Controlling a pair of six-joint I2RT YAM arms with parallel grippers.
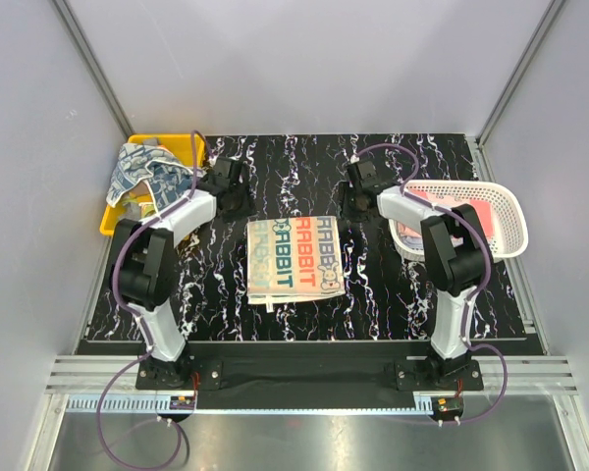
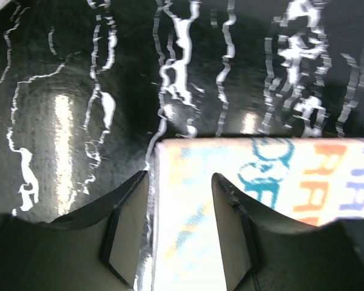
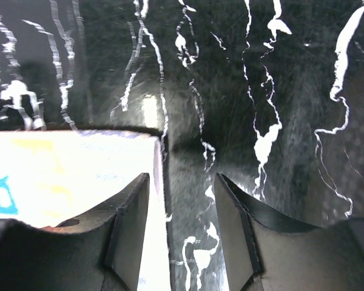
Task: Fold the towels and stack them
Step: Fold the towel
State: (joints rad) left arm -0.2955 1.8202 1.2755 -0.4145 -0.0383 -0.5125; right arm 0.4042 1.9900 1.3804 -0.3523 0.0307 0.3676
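A folded beige towel [image 1: 294,257] with teal and orange RABBIT lettering lies flat at the middle of the table. My left gripper [image 1: 230,186] hovers just beyond its far left corner. In the left wrist view the gripper [image 2: 181,230] is open, with the towel's corner [image 2: 261,176] below and between the fingers. My right gripper [image 1: 357,190] hovers by the far right corner. In the right wrist view it [image 3: 182,236] is open, with the towel's edge [image 3: 67,176] under the left finger. Neither gripper holds anything. A blue-patterned towel [image 1: 145,175] lies in the yellow bin. A pink towel [image 1: 455,210] lies in the mesh basket.
The yellow plastic bin [image 1: 111,218] stands at the far left edge of the black marbled table [image 1: 393,294]. The white mesh basket [image 1: 506,231] stands at the right, close beside the right arm. Grey walls close in the back and sides.
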